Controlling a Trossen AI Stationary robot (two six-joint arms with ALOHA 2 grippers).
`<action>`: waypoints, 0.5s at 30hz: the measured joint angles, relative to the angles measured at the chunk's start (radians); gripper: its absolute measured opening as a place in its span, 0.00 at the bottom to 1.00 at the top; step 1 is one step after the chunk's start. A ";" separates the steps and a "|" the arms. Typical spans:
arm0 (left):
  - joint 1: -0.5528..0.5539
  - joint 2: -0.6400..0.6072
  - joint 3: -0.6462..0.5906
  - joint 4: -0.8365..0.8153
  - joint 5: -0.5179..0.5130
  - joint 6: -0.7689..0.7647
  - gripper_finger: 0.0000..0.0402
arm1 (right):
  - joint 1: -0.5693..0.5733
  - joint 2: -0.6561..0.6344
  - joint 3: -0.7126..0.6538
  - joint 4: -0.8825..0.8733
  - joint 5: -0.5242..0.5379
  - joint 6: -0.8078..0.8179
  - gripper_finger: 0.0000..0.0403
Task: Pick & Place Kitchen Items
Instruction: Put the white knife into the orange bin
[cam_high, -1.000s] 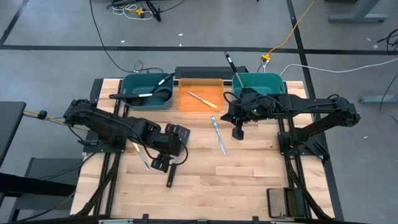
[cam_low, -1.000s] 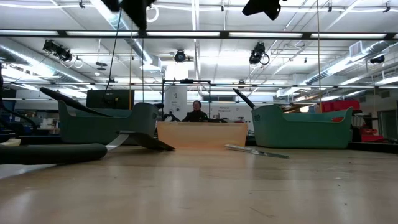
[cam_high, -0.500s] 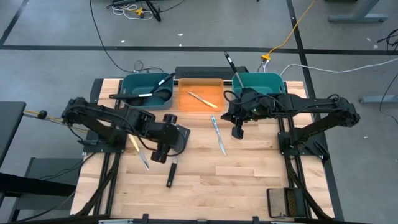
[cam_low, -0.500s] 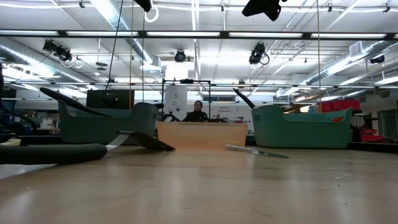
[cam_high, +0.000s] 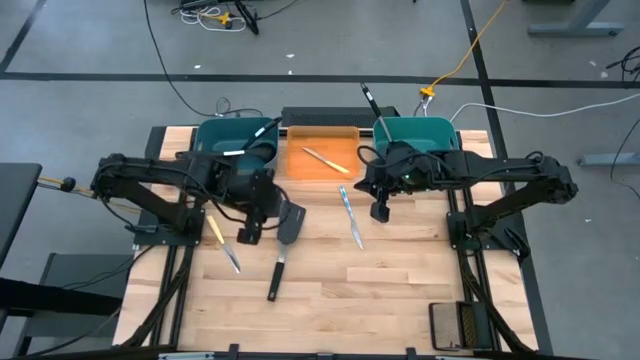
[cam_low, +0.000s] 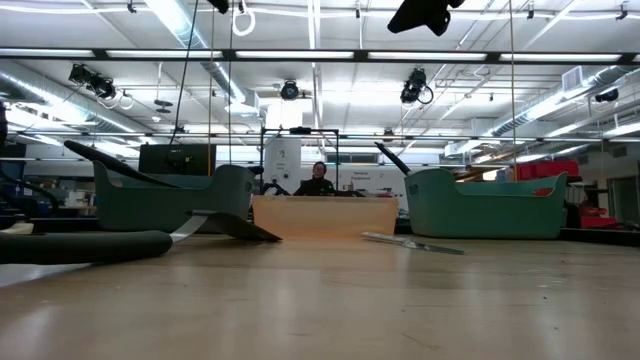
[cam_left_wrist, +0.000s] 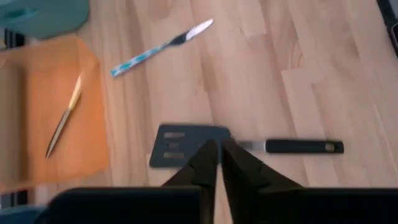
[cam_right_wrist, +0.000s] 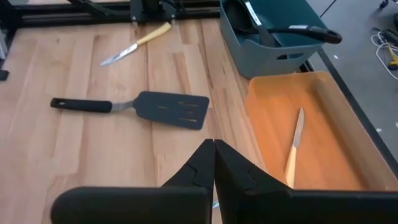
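A black slotted spatula (cam_high: 281, 250) lies flat on the wood table, blade (cam_left_wrist: 186, 143) toward the bins. My left gripper (cam_high: 245, 237) hangs shut and empty above the table beside the blade, between it and a yellow-handled knife (cam_high: 222, 242). In the left wrist view its tips (cam_left_wrist: 217, 158) show over the blade's edge. A blue-handled knife (cam_high: 351, 216) lies near the table's middle. My right gripper (cam_high: 380, 212) hovers shut and empty to its right. Another yellow-handled knife (cam_high: 325, 160) lies in the orange bin (cam_high: 300, 170). Black ladles (cam_high: 225, 152) rest in the left teal bin (cam_high: 205, 135).
A second teal bin (cam_high: 440, 130) stands at the far right with a black handle (cam_high: 370, 100) sticking up over its rim. The three bins line the far edge. Bare wood stretches along the table's near half. A person (cam_low: 318, 182) sits far behind the table.
My left gripper has risen and drawn back toward the far edge and a little to the left, away from the spatula's handle, and its fingers have shut on nothing. The spatula stays where it lay on the table.
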 joint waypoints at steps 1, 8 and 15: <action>0.010 -0.006 -0.003 0.000 0.000 0.000 0.03 | 0.000 0.006 0.000 0.000 0.000 0.000 0.02; 0.059 -0.077 -0.021 0.007 -0.002 -0.002 0.01 | 0.000 0.079 0.000 0.010 0.000 0.001 0.02; 0.104 -0.174 -0.020 0.005 -0.001 -0.026 0.01 | 0.000 0.163 0.000 0.028 0.000 0.011 0.02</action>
